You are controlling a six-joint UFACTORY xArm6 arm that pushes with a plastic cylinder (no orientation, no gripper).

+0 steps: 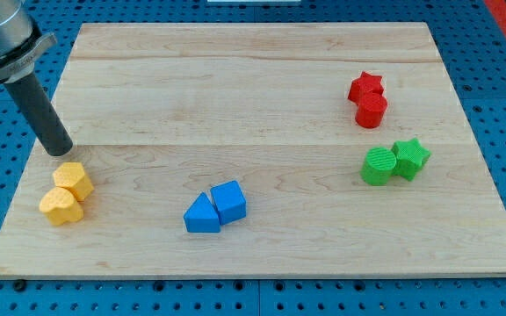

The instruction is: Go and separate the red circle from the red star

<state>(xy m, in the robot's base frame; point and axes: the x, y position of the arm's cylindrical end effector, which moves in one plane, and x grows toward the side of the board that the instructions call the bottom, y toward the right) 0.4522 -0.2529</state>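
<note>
The red star [365, 86] lies at the view's upper right of the wooden board. The red circle [372, 110] sits just below it and touches it. My tip [60, 151] is at the board's left side, far from both red blocks. It stands just above the yellow blocks and is a small gap apart from them.
Two yellow blocks, one a hexagon [74, 180] and one heart-like [61, 207], touch at the lower left. A blue triangle [201, 215] and a blue cube [229, 201] touch at the lower middle. A green circle [379, 166] and a green star [410, 158] touch at the right. The board's left edge [26, 171] is near my tip.
</note>
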